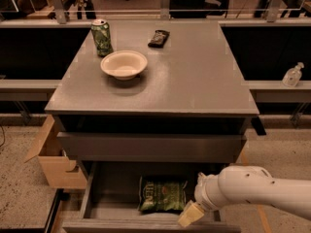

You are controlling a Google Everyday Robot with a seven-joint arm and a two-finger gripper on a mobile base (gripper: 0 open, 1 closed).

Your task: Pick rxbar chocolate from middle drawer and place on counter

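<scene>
Camera view: pincer [190, 214] at drawer [111, 199]; dark bar [159, 38] on counter [194, 84], lengthwise back-right

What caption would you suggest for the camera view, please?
Robot's tool at the front right of the open drawer, beside a green bag; bowl, can and dark packet on the counter.

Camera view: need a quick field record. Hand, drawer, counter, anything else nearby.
hand: low at the right front of the open drawer, beside the green chip bag; contact cannot be told
open drawer: lowest in view, pulled out
drawer contents: green chip bag; no chocolate bar seen here
counter: bears three items
counter items: green can back left; white bowl in front of it; dark wrapped bar back centre
off counter: clear bottle on right ledge; cardboard box on floor at left
</scene>
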